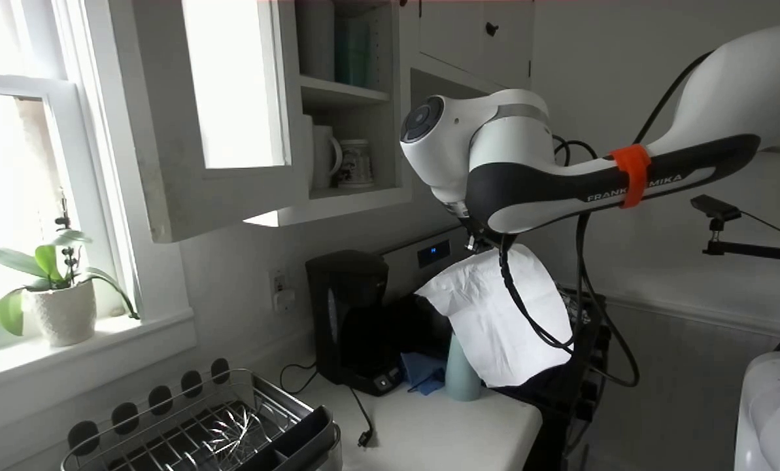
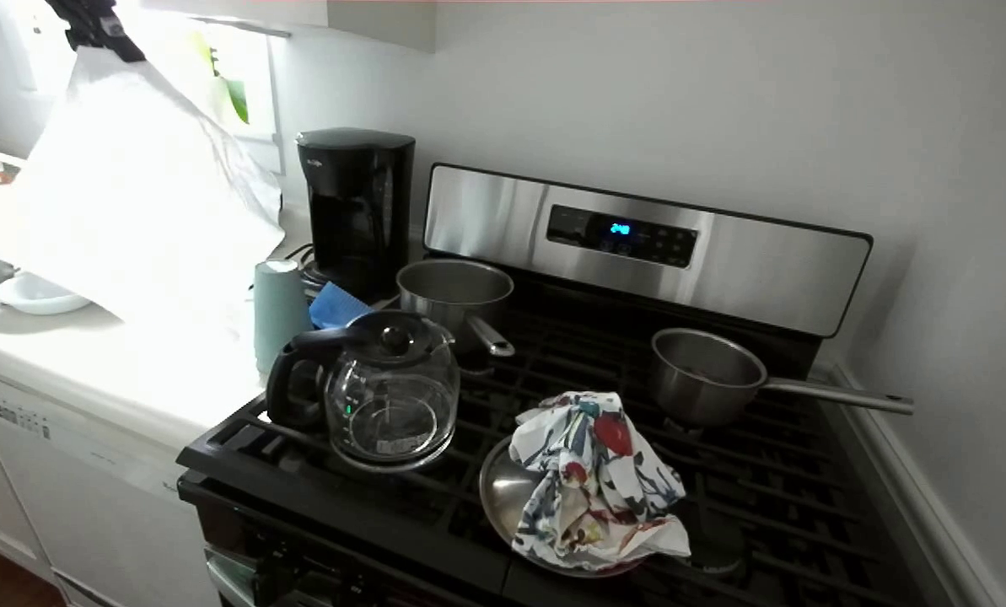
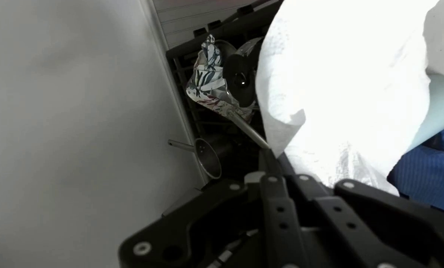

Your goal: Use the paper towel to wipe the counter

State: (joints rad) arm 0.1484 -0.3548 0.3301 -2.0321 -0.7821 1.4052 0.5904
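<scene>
The white paper towel (image 1: 507, 320) hangs spread out below my gripper; it also shows in an exterior view (image 2: 131, 194) and the wrist view (image 3: 348, 82). My gripper (image 3: 277, 158) is shut on the towel's upper part, with a towel corner between the fingertips. In an exterior view the gripper (image 2: 110, 49) is at the top left, high above the worktop. The white counter (image 1: 442, 432) lies below and also shows in an exterior view (image 2: 106, 358). The towel hides part of it. I cannot tell whether the towel's lower edge touches anything.
A pale blue cup (image 1: 461, 376) stands upright beside the towel. A black coffee maker (image 1: 344, 320) and blue cloth (image 1: 422, 371) are behind. The stove holds a glass pot (image 2: 393, 396), saucepans (image 2: 705, 379) and a floral cloth (image 2: 591, 489). A dish rack (image 1: 233, 418) is at the front.
</scene>
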